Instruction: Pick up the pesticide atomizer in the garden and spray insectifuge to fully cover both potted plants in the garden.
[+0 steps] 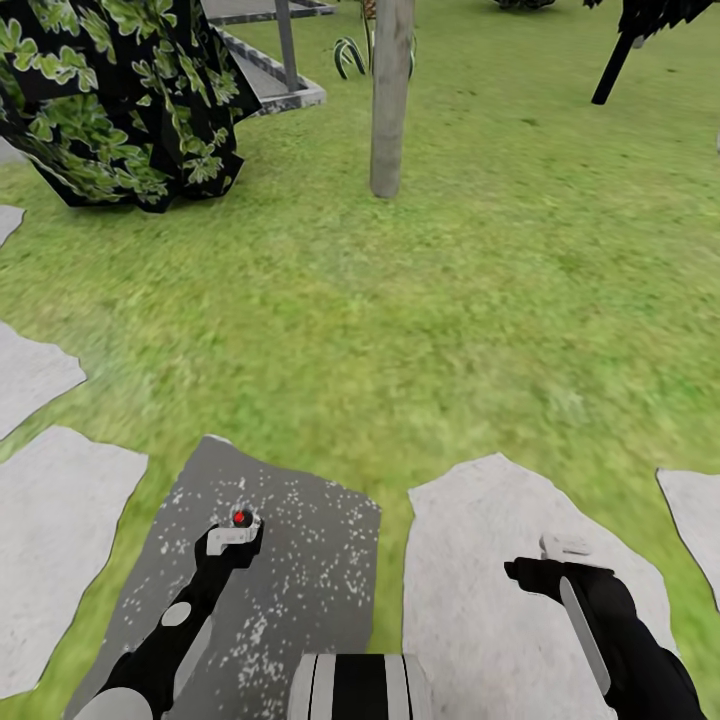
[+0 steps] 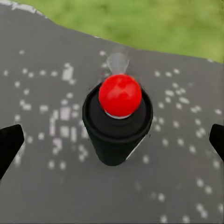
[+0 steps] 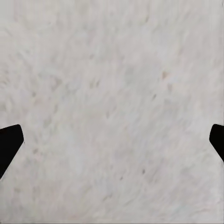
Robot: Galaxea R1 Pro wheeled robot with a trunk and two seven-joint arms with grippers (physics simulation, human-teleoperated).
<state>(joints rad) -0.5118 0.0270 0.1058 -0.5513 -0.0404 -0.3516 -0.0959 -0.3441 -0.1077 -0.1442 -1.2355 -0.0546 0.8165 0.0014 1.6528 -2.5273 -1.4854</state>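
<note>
At the far left of the head view a dark bush with glossy green mottled leaves (image 1: 120, 90) spreads over the grass, and below it lie pale grey flat stepping stones (image 1: 55, 560). Just right of the bush is the corner of a grey metal-framed platform (image 1: 270, 60). Lower down lies a dark grey slab speckled with white (image 1: 290, 560), and the left gripper (image 1: 232, 535) hangs over it. In the left wrist view its black fingers (image 2: 9, 144) sit at the two edges of the picture, spread wide apart, and between them a short black cylinder capped with a round red ball (image 2: 119, 116) appears over the speckled slab, clear of both tips. It stands on the stone and does not belong to the arm. Near the middle a plain grey upright post (image 1: 390, 95) rises from the green lawn of the garden (image 1: 480, 280), with a striped, spiky-leaved plant (image 1: 350, 55) just behind it. Further right the right gripper (image 1: 560, 548) hovers over a light grey stepping stone (image 1: 500, 600). In the right wrist view its fingers (image 3: 9, 144) are likewise spread wide, with bare pale stone between them and nothing held. At the upper right a thin black slanting trunk (image 1: 612, 70) leans out of the grass.
</note>
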